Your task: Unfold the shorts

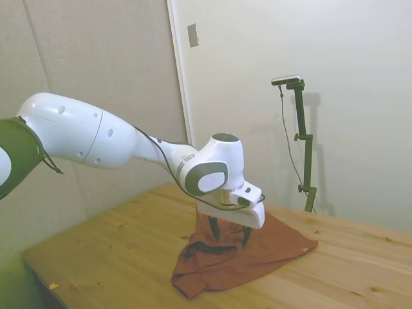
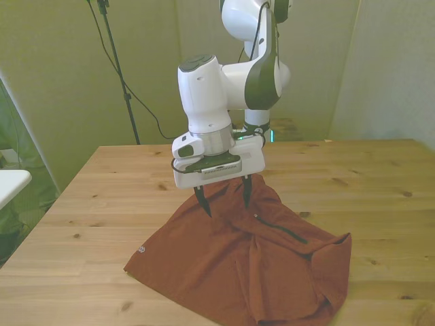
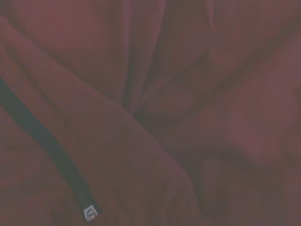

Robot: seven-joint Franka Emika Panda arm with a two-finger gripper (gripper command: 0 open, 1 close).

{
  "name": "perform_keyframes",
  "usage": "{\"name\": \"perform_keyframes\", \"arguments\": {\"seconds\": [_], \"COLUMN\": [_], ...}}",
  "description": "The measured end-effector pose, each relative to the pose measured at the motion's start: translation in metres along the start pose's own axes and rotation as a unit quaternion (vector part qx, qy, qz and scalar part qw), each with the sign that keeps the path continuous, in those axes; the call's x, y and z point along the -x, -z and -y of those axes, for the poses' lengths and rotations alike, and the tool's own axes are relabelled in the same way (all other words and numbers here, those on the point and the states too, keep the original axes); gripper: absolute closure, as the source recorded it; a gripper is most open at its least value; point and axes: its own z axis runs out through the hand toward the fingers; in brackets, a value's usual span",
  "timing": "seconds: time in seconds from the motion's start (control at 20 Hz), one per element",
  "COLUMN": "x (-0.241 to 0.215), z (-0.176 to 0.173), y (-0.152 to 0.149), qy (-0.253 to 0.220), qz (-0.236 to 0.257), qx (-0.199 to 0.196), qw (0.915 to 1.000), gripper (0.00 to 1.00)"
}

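The rust-orange shorts (image 2: 231, 265) lie crumpled on the wooden table (image 2: 122, 176), with a dark zipper line (image 2: 282, 229) running toward the front view's right. My gripper (image 2: 225, 198) stands directly over their far part, pointing down. Its two dark fingers are open, spread wide, and they straddle a raised fold of the fabric. In the side view the shorts (image 1: 257, 254) bunch up under the gripper (image 1: 230, 232) and spread flat toward the right. The wrist view is filled with folded shorts fabric (image 3: 188, 117) and the dark zipper (image 3: 47, 146) with a small white pull tag.
Bare wood (image 1: 116, 251) surrounds the garment on all sides. The shorts' near hem reaches the bottom edge of the front view. A white surface (image 2: 10, 180) sits beyond the table at the front view's left.
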Motion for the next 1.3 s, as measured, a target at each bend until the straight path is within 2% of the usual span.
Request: {"name": "perform_keyframes", "arguments": {"seconds": [0.3, 1.3], "x": [0.004, 0.003], "z": [0.008, 0.014], "y": [-0.014, -0.011], "qy": [0.006, 0.007], "qz": [0.011, 0.038], "qx": [0.003, 0.006], "qw": [0.9999, 0.9992], "gripper": [1.00, 1.00]}}
